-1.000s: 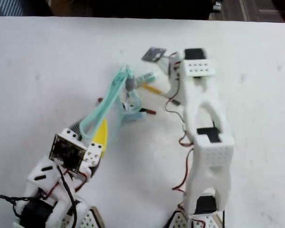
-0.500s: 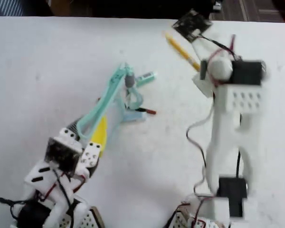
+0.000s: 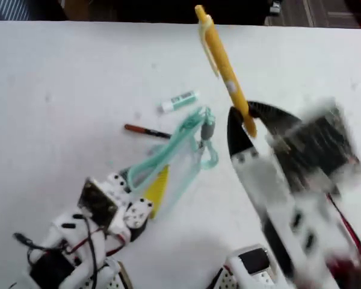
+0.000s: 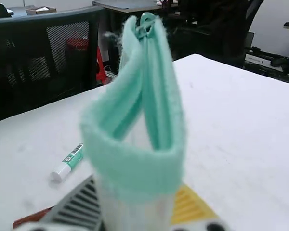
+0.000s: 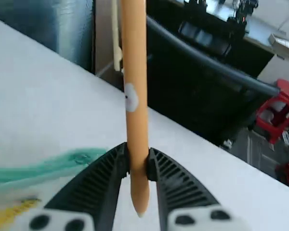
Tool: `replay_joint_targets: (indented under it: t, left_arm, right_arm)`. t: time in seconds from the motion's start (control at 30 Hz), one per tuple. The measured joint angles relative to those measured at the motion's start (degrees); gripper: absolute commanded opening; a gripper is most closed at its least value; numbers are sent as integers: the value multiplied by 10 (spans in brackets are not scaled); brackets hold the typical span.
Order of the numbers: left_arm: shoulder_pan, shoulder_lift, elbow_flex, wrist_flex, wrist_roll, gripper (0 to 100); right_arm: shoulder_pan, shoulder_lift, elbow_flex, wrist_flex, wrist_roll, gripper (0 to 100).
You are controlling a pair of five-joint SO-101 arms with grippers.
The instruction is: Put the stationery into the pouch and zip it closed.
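Observation:
The mint-green pouch [image 3: 179,146] is held up off the table with its mouth open, my left gripper [image 3: 149,194] shut on its near end; its green rim [image 4: 135,159] stands right in front of the left wrist camera. My right gripper [image 3: 243,127] is shut on a yellow pen [image 3: 222,63], lifted high to the right of the pouch, the pen pointing away over the table's far edge. The pen [image 5: 135,96] stands upright between the black fingers [image 5: 98,178]. A white-and-green glue stick [image 3: 178,101] and a red pen [image 3: 145,130] lie on the table beyond the pouch.
The white table [image 3: 60,78] stretches wide to the left and far side. Its far edge borders a dark room with a black chair [image 4: 48,53]. The glue stick [image 4: 67,162] lies left of the pouch mouth.
My right arm has lifted the yellow pen from beside the pouch and swung back toward the near right. The left gripper has carried the pouch to the right, uncovering the red pen.

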Motion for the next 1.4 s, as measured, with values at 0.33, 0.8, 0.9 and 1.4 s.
replay_joint_targets:
  t: [0.33,0.8,0.9,1.4]
  left_arm:
    - [1,0,42,-40,0,23]
    - [3,0,42,-19,0,158]
    - [2,0,42,-19,-1,158]
    - [1,0,42,-19,-1,158]
  right_arm:
    - [-87,-16,34,-12,-83,17]
    - [-108,-11,214,-176,-86,17]
    - [-126,-11,226,-201,-86,17]
    - [-198,11,230,-147,-87,17]
